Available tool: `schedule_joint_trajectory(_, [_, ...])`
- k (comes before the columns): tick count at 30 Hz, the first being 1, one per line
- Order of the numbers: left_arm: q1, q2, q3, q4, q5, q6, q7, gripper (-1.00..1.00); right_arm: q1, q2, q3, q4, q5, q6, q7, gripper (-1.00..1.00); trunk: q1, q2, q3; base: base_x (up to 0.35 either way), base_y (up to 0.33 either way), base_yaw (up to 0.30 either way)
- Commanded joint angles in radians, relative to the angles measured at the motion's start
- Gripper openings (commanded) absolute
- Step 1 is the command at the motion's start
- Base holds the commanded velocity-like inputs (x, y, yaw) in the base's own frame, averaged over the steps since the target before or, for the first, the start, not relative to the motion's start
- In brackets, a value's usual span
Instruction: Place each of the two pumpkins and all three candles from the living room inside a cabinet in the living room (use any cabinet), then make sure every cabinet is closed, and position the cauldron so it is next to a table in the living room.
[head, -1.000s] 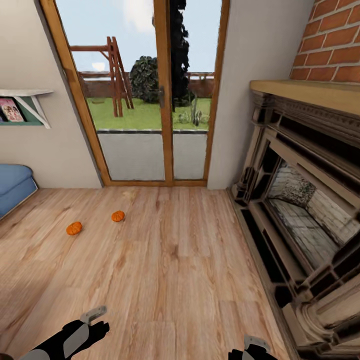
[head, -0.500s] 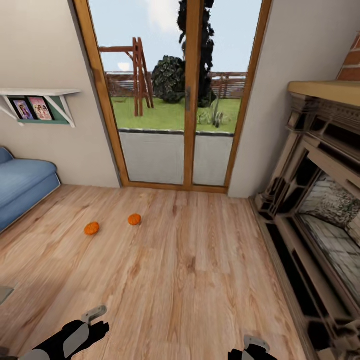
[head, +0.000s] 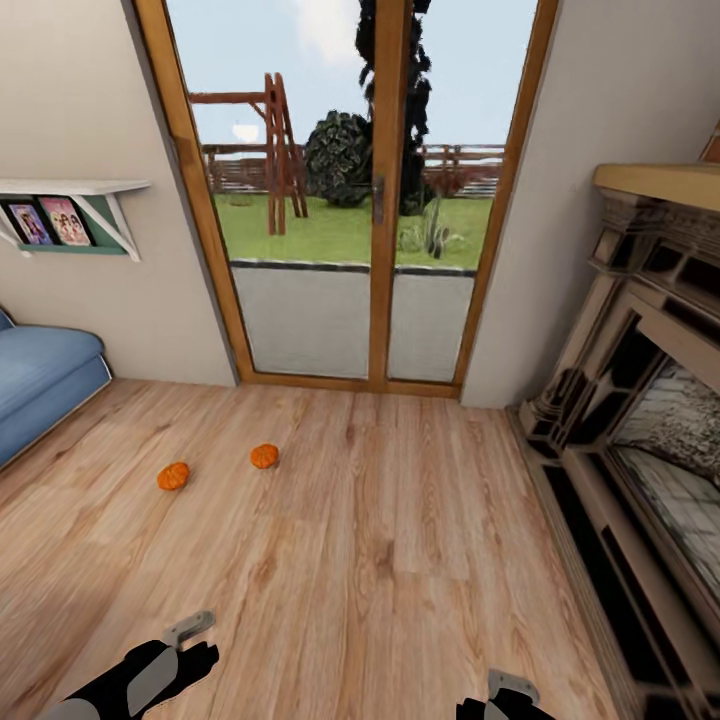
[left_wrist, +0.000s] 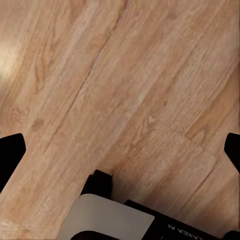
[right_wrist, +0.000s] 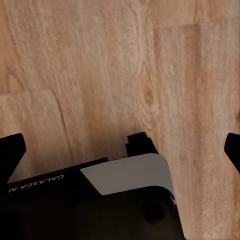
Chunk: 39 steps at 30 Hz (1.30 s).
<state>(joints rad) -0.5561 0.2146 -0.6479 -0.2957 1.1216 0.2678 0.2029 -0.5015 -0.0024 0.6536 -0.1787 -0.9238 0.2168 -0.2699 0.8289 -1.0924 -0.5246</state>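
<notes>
Though both pumpkins (head: 264, 456) lie apart on the floor (head: 400, 560), they look light and rigid, suiting a grasp across the middle by the wide-spread, empty left gripper (left_wrist: 120, 150).

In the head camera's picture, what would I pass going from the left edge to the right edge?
Blue sofa → wall shelf → left pumpkin → right pumpkin → glass doors → fireplace.
</notes>
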Motion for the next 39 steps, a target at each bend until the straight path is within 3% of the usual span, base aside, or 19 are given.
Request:
schedule_joint_trajectory(1, [0.0, 0.001, -0.007, -0.003, 0.009, 0.0, 0.008, 1.0, 0.0, 0.0, 0.003, -0.002, -0.001, 0.006, -0.006, 1.0, 0.001, -0.001, -0.001, 0.327, 0.0, 0.0])
schedule_joint_trajectory(22, [-0.001, 0.002, -0.007, -0.003, 0.009, -0.004, 0.008, 1.0, 0.0, 0.001, 0.003, -0.002, -0.001, 0.006, -0.006, 1.0, 0.001, -0.001, -0.001, 0.327, 0.0, 0.017])
schedule_joint_trajectory(39, [-0.001, 0.0, -0.007, -0.003, 0.009, -0.005, 0.007, 1.0, 0.0, 0.002, 0.003, -0.002, -0.001, 0.006, -0.008, 1.0, 0.001, -0.001, -0.001, 0.327, 0.0, 0.265])
